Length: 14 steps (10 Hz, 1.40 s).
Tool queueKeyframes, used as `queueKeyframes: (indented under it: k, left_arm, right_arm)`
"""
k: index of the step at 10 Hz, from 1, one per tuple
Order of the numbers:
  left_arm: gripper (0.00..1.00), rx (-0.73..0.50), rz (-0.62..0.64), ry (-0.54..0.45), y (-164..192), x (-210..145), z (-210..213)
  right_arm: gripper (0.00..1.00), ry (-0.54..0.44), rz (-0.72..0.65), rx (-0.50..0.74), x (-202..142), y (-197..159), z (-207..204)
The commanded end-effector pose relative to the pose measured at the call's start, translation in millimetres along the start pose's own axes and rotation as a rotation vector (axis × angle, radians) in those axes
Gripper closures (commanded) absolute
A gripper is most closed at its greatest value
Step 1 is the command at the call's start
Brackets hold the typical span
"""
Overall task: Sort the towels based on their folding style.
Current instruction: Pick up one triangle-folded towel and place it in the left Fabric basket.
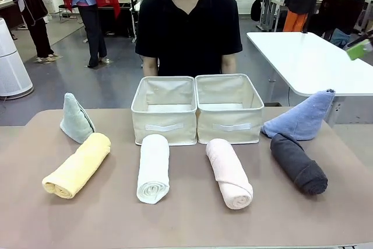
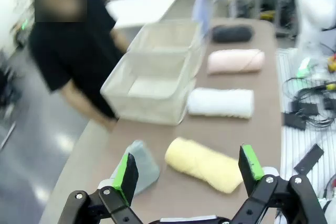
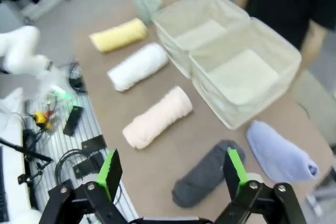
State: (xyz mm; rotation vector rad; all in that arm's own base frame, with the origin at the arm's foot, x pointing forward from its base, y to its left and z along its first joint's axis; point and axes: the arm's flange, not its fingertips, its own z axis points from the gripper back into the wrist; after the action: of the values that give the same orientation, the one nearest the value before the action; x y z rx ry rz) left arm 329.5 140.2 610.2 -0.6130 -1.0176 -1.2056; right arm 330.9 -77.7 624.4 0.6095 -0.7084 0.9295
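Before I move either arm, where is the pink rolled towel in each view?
Front view: pink rolled towel, lower centre-right.
Left wrist view: upper right, between white roll and dark grey roll.
Right wrist view: left of centre, again between those rolls.
Shared landmark: the two cream baskets.

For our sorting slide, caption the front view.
Unsorted towels: yellow roll, white roll, pink roll, grey roll, mint cone, blue cone, before two cream baskets and a person.

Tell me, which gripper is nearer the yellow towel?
Left. The left gripper hangs over the yellow towel; the right gripper, over the dark grey towel far along the row.
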Motion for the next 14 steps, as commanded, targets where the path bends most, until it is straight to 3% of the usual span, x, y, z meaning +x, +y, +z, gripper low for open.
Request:
queueKeyframes:
  k: [1,3,5,6,7,14]
  left_arm:
    - [0.00,-0.200,0.029,-0.047,18,-9,12]
    - [0.00,-0.124,0.034,-0.079,18,-21,23]
    - [0.00,-0.080,0.051,-0.048,18,-17,21]
    - [0.00,-0.074,0.057,-0.014,14,-10,13]
    - [0.00,-0.119,0.060,-0.079,22,-28,24]
    - [0.00,-0.119,0.060,-0.079,22,-28,24]
  right_arm:
    - [0.00,-0.061,-0.023,0.253,-6,-24,21]
    - [0.00,-0.072,-0.044,0.313,-13,-33,33]
    - [0.00,-0.064,-0.043,0.321,-14,-35,33]
    - [0.00,-0.053,-0.032,0.318,-13,-35,32]
    - [0.00,-0.086,-0.057,0.333,-19,-32,32]
    - [0.00,-0.086,-0.057,0.333,-19,-32,32]
